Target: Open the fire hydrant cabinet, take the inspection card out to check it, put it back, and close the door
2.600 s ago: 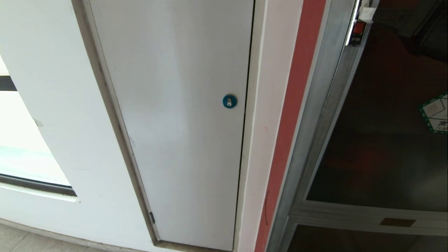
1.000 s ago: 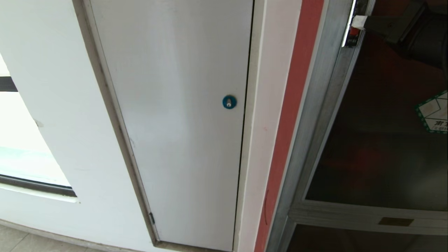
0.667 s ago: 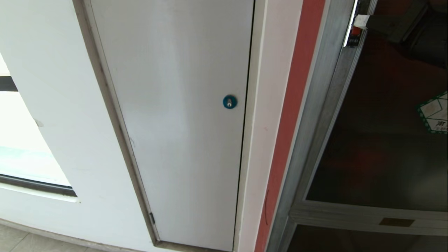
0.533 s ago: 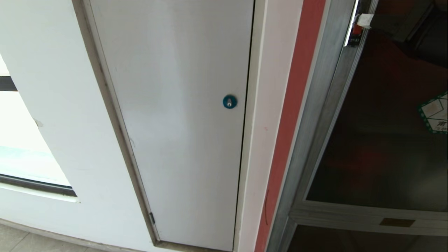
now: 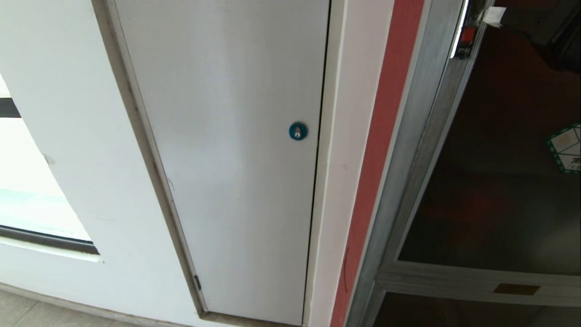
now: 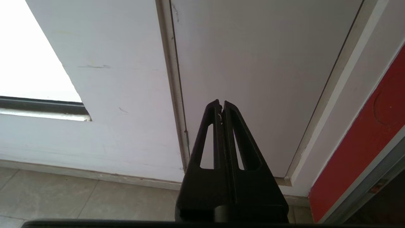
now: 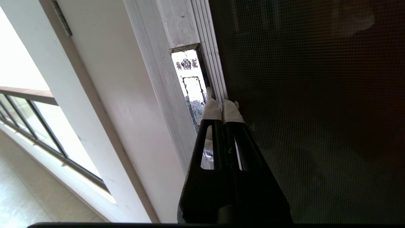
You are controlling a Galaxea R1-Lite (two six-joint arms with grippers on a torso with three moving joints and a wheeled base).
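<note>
Right gripper (image 7: 221,106) closed at one door (image 5: 499,159); one sticker (image 5: 566,146).

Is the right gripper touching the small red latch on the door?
Apart: head view shows the right gripper up and right of the red latch, with a gap between.

The green-bordered white sticker (image 5: 566,147) on the door (image 5: 494,150) carries printed characters, cut off at the picture's edge and too small to read; the chrome latch plate (image 7: 191,85) bears dark ornamental marks, not legible either
</note>
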